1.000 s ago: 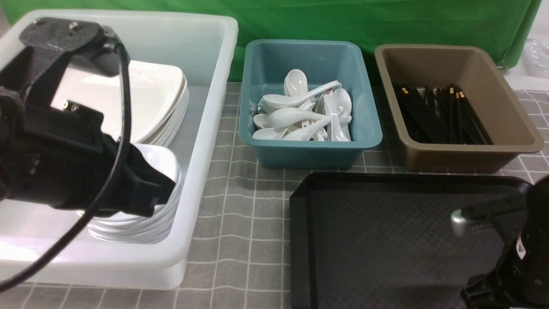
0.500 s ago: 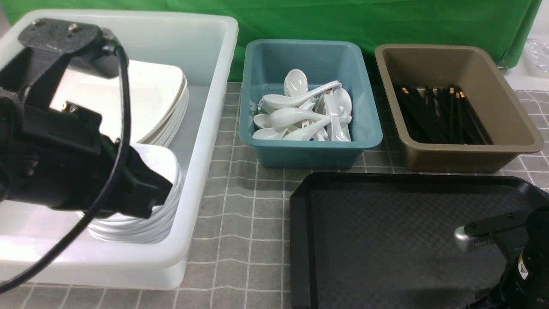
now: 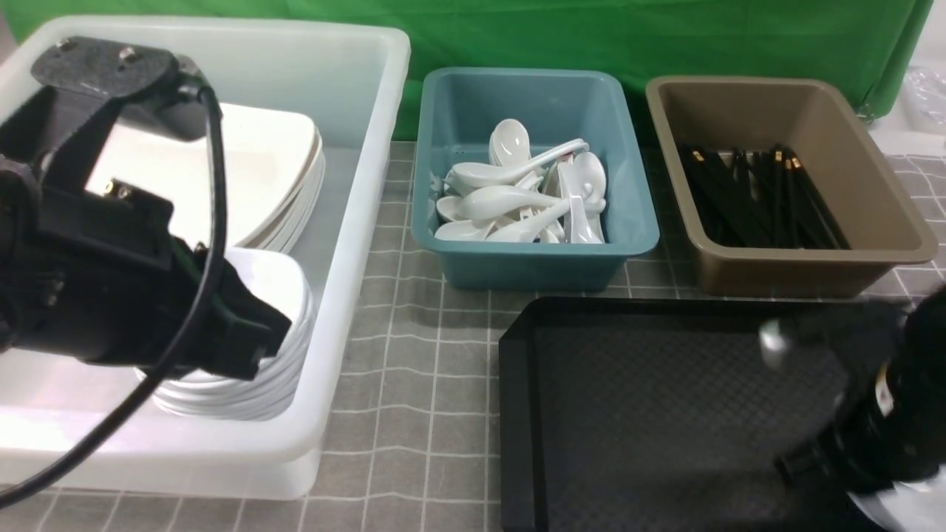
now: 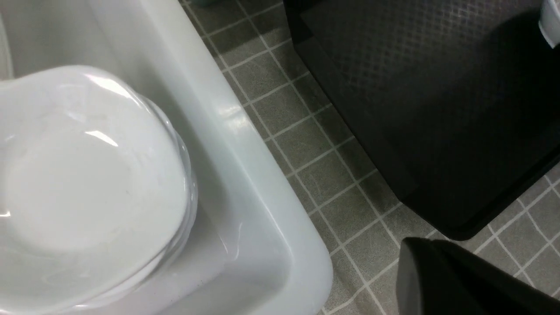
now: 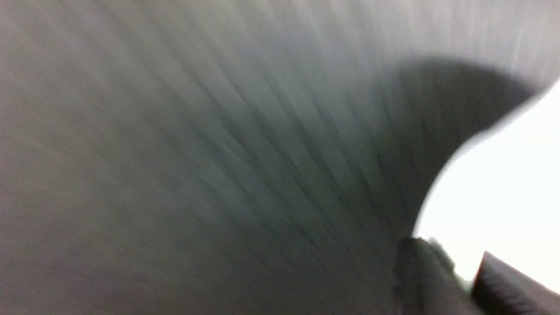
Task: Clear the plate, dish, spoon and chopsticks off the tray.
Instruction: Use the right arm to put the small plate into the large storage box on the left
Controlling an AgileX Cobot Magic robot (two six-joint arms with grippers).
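Black is what meets us first: the big black rectangular plastic tray lies on the grey gridded counter, and every part of its floor that we can see is bare. Its near right corner is hidden behind the blurred right arm, where a sliver of glossy white crockery shows at the frame's edge; plate or dish, we cannot tell. In the right wrist view the right claw sits at the rim of a bright white shape, and it pinches that rim. The left claw hangs over the stack of small deep white dishes in the large translucent white tub, beside the white square plates; it is shut and empty. White soup spoons lie in the teal tub, black chopsticks with gold bands in the brown tub. We judge the clearing nearly done, the white piece being the last item. The next move calls for a sure hold on its slippery rim, a lift clear of the tray's raised edge, and a carry to the white tub
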